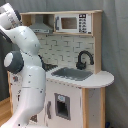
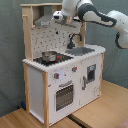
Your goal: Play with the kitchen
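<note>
The kitchen [image 2: 50, 85] is a tall light-wood and white toy set, seen in both exterior views. It has a black stovetop [image 2: 57, 60] with red burners, a sink [image 2: 84, 50], a black faucet [image 2: 75, 39], an oven door [image 2: 63, 95], a grey hood [image 2: 45, 20] and a tile-patterned back [image 2: 47, 37]. My gripper [image 2: 59, 17] hangs high up at the hood's front edge, well above the stovetop. In the first exterior view the kitchen [image 1: 90, 80] is partly hidden behind my white arm [image 1: 25, 70], and the gripper is out of sight there.
A small metal pot [image 2: 49, 56] stands on the stovetop. A toy microwave [image 1: 72, 23] sits on the top shelf beside the hood. A dispenser panel [image 2: 91, 73] is set in the cabinet front under the sink. The kitchen stands on a wooden floor [image 2: 100, 110].
</note>
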### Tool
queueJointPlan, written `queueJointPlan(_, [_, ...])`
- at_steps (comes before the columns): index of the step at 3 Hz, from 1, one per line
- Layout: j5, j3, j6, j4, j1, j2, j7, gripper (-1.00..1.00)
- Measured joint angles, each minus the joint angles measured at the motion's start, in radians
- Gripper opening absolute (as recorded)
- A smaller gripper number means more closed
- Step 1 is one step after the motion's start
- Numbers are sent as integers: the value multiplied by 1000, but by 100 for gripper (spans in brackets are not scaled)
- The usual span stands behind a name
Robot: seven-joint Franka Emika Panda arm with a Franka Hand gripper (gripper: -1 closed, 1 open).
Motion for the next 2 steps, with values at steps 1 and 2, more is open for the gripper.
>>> queueJointPlan(1, [0,1,-12,-94,-3,-57,-1,100])
queueJointPlan(2, [-5,1,-9,-182,-12,-105,0,100])
